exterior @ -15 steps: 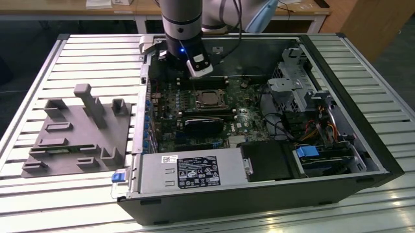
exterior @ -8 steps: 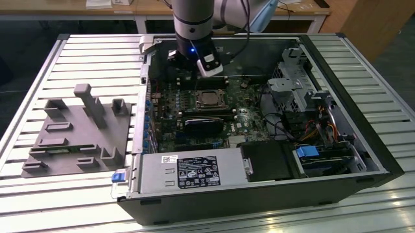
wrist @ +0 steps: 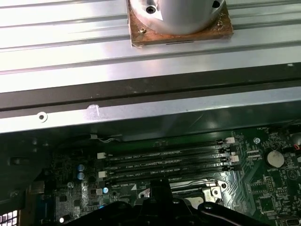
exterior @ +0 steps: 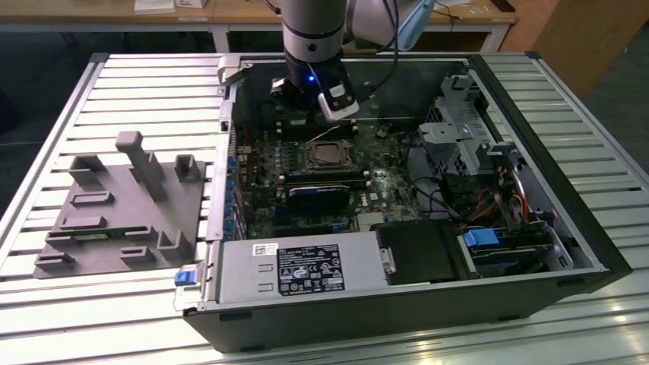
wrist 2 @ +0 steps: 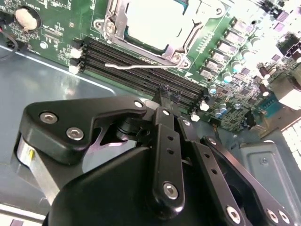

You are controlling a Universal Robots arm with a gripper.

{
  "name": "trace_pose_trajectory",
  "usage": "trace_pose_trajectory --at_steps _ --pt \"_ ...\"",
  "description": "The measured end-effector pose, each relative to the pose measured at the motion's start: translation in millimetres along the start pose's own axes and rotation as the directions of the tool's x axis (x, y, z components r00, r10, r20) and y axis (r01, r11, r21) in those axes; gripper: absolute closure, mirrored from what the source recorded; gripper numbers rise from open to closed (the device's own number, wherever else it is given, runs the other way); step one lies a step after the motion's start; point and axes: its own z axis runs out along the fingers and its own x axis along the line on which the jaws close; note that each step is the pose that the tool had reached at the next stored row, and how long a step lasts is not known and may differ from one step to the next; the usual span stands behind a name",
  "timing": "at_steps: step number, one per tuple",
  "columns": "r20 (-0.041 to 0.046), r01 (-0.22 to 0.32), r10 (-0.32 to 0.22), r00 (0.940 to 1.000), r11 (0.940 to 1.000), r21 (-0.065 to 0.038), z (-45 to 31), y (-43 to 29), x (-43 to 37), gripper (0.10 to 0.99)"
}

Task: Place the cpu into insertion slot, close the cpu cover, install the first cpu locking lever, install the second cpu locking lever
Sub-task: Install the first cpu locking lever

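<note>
**Seated cpu (wrist 2: 153, 21), loose locking lever (wrist 2: 141, 67): gripper (wrist 2: 165, 92) poised beside them**

The cpu, a flat square chip with a pale silvery-beige top, lies in the insertion slot (exterior: 308, 156). In the exterior view the slot sits mid-motherboard, at six o'clock from the gripper. The cpu cover (wrist 2: 116, 16), a thin grey metal frame, appears lowered around the chip. The locking lever, a thin wire, juts free across the black memory slots (wrist 2: 117, 56). The gripper's fingertips look pressed together, holding nothing, just beside that lever. Risk: an off-centre push could make them slip off the springy wire or scrape the memory slots.
</note>
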Motion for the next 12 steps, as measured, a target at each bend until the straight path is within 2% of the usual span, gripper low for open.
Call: trace_pose_trajectory --at_steps 3,4,8,12 --pt "0.0015 0.002 -0.002 1.0 1.0 0.0 0.0 0.0 0.0 0.984" --pt "0.0094 0.004 -0.004 0.9999 1.0 -0.002 0.2 -0.2 0.0 0.984" --pt "0.0589 0.019 -0.018 0.9981 0.9998 -0.009 0.4 -1.5 0.7 0.984" --pt "0.1094 0.033 -0.031 0.9935 0.9993 -0.015 0.6 -3.1 1.0 0.984"
